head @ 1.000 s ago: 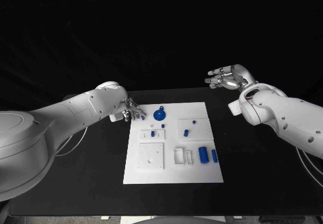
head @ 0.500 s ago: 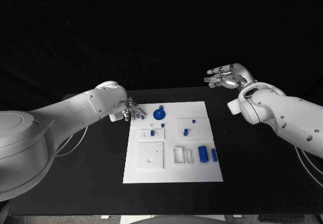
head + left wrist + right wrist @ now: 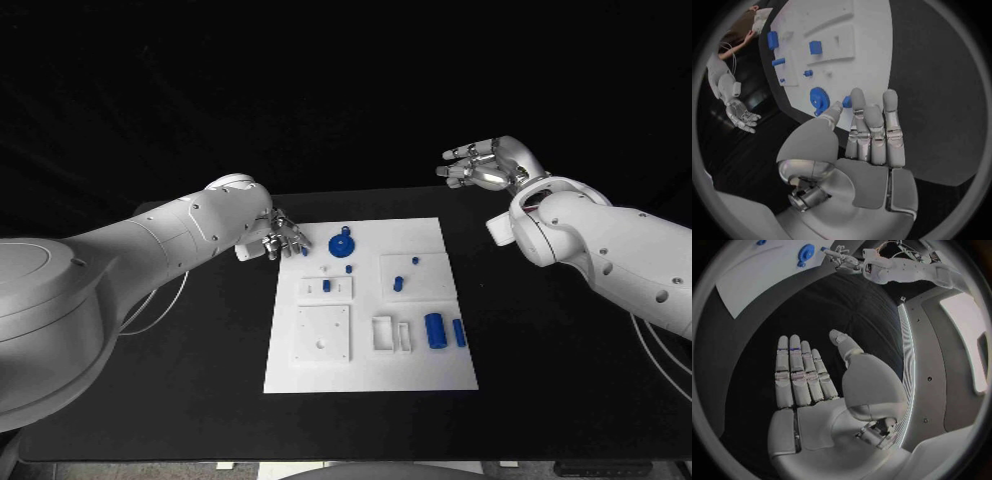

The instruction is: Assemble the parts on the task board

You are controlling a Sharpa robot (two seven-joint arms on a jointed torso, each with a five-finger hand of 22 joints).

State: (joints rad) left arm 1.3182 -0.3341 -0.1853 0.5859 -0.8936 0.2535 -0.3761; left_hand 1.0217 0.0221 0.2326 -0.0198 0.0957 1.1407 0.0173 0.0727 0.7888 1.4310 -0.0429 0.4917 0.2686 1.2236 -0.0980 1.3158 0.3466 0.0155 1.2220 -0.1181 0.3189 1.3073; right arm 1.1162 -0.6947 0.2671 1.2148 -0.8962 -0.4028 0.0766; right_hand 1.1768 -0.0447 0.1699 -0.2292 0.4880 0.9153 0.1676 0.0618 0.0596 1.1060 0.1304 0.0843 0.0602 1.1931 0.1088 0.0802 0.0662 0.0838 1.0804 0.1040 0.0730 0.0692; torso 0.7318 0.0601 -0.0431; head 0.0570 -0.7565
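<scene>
The white task board [image 3: 368, 345] lies mid-table. A blue gear-shaped part [image 3: 342, 245] sits near its far edge, and a small blue peg [image 3: 306, 251] is at the far left corner. My left hand [image 3: 278, 238] hovers at that corner with its fingers bent. In the left wrist view the peg [image 3: 846, 102] shows between the thumb tip and the fingertips [image 3: 857, 97]; whether they touch it I cannot tell. My right hand [image 3: 490, 165] is raised beyond the board's far right corner, palm flat, fingers apart and holding nothing [image 3: 804, 375].
More blue parts sit on the board: a small square [image 3: 327, 286] in a raised white block, two small pieces [image 3: 398, 285] on another block, and a cylinder [image 3: 434, 326] and a bar [image 3: 460, 334] at the right. Black table [image 3: 173, 380] surrounds the board.
My left hand's fingers have stayed still at the board's far left corner. The right hand has held still and stays raised.
</scene>
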